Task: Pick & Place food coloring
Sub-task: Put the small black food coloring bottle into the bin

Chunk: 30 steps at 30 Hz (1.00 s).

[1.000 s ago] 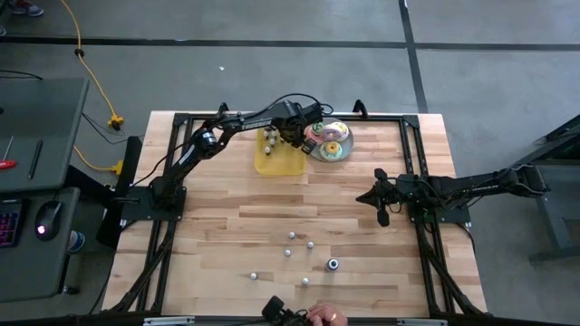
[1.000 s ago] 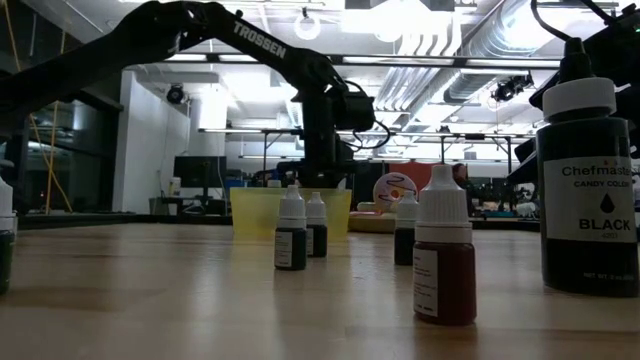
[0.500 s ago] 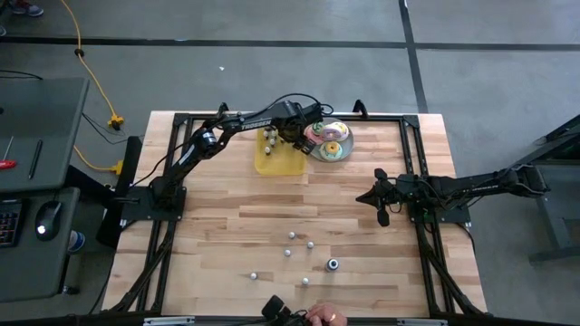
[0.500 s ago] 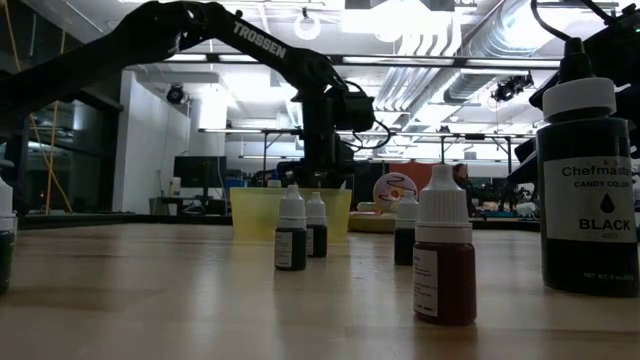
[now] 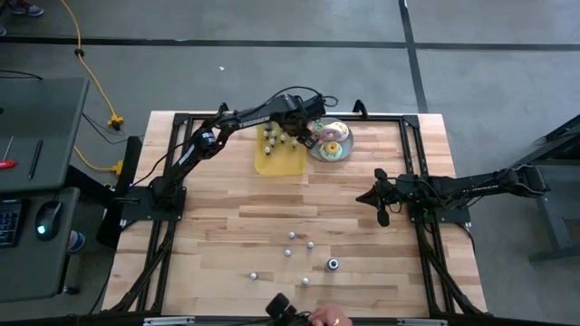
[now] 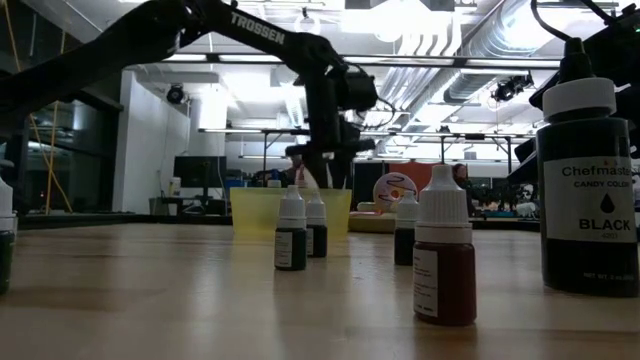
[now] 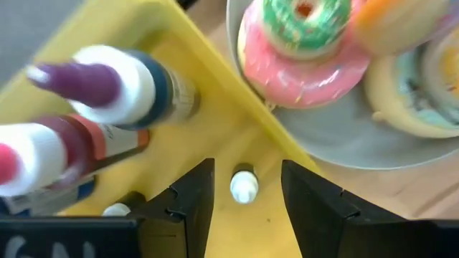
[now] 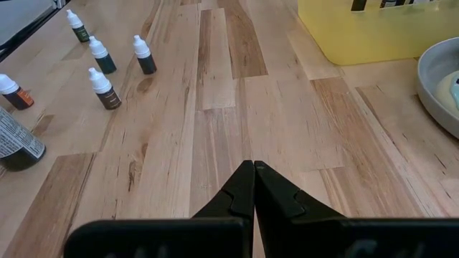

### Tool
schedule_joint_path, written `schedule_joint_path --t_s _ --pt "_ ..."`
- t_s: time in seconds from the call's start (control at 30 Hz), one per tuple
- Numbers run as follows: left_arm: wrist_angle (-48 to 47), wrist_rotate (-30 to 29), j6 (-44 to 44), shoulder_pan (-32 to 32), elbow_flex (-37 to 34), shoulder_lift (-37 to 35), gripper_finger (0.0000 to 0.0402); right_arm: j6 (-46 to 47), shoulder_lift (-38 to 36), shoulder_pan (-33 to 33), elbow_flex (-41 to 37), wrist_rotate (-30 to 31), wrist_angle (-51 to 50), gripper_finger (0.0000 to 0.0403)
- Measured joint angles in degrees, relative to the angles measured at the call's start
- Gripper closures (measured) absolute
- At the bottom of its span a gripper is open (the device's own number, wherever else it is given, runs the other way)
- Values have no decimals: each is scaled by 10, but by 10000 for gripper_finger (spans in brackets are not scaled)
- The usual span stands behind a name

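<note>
Tray (image 5: 279, 161): far side of the tabletop (image 5: 227, 235), bottles (image 5: 272, 138) standing inside.
Plate (image 5: 319, 151): just right of the tray, doughnuts (image 5: 333, 138) on it.
Loose bottles (image 5: 292, 237): near side, well apart from the tray.

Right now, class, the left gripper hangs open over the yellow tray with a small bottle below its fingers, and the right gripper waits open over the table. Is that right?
One part is wrong: the right gripper is shut, fingertips together, as the right wrist view shows. The rest holds: the left gripper is open over the yellow tray, with a small bottle standing free below.
</note>
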Motion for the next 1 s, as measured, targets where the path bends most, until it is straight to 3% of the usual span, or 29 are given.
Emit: schedule_joint_path --t_s 0.1,0.5,1.0 --pt "-20 -3 3 0 35 0 245 0 0 0 0 0 0 402" --pt "-43 -64 63 -13 24 -111 245 0 0 0 0 0 0 402" --pt "-175 -57 131 -99 8 -257 245 0 0 0 0 0 0 402"
